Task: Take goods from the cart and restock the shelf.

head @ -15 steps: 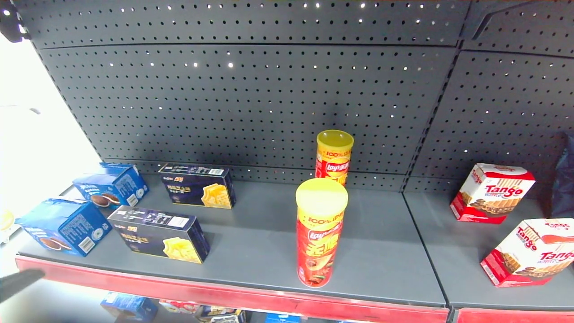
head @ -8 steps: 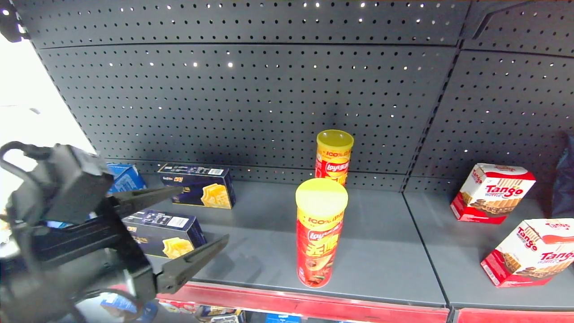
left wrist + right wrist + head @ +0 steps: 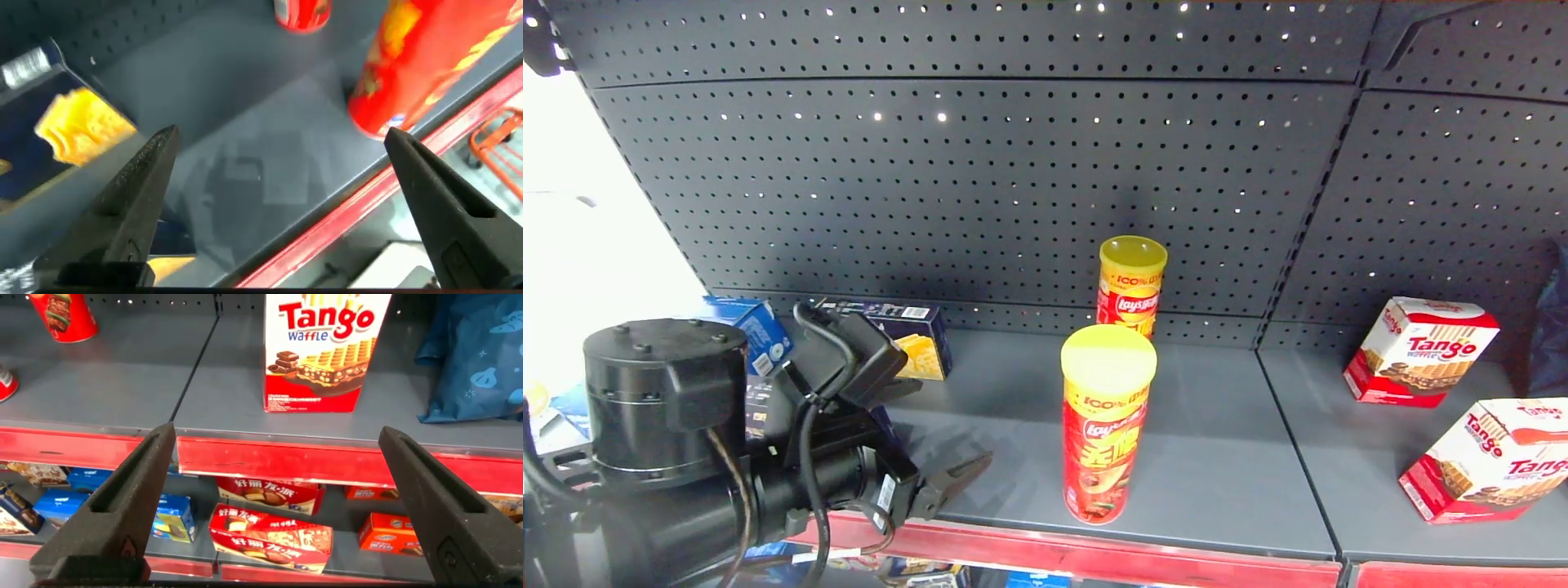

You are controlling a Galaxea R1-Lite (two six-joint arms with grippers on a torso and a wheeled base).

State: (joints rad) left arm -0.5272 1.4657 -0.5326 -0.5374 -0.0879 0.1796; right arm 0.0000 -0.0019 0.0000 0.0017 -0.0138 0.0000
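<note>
Left gripper (image 3: 954, 420) is hovering at the front of the shelf (image 3: 1217, 474), fingers spread wide and gripping nothing, near the front chip can (image 3: 1104, 425). Right gripper (image 3: 276, 431) is hanging before the red lip (image 3: 286, 453), fingers gaping too, facing a wafer box (image 3: 323, 351). Farther back, a second chip can (image 3: 1130, 286) is standing by the pegboard (image 3: 980, 180).
</note>
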